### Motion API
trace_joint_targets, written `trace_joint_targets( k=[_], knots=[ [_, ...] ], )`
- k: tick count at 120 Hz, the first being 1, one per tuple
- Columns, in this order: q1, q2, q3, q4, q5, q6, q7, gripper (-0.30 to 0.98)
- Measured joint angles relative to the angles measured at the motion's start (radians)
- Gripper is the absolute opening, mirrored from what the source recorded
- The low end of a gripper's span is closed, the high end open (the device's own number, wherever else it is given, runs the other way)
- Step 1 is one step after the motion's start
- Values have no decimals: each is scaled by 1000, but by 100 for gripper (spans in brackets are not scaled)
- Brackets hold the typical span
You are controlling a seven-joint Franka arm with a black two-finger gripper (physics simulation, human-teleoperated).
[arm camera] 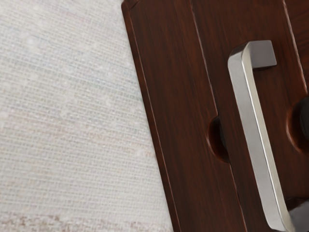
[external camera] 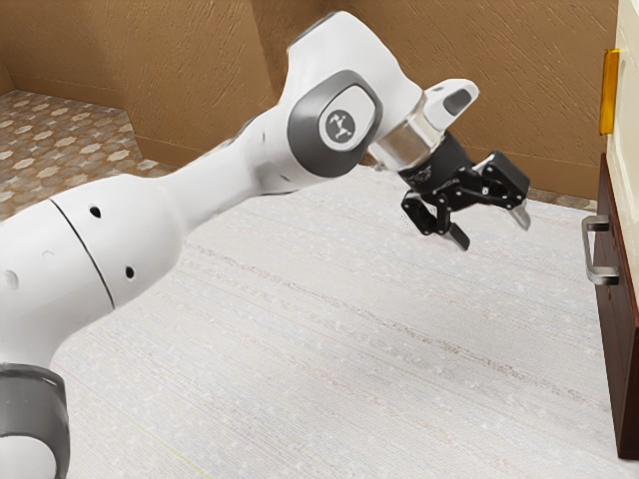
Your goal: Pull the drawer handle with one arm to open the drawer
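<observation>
Gripper (external camera: 492, 230), exterior view: fingers spread, angled down and toward the exterior view's right, well apart from the handle (external camera: 589, 251)
Arm (external camera: 220, 190): reaching in from the exterior view's left above a pale surface (external camera: 329, 349)
Handle: metal, on the dark wood (external camera: 620, 349)
Handle, wrist view: a straight bar raised off the wood, near a rounded notch (arm camera: 218, 139)
</observation>
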Motion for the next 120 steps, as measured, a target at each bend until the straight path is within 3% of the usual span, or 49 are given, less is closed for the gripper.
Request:
trace_joint_targets(
  k=[49,120],
  knots=[
    [2,103,-103,78,-7,80,-12,69],
    [-16,156,-113,76,-8,181,-18,68]
  ],
)
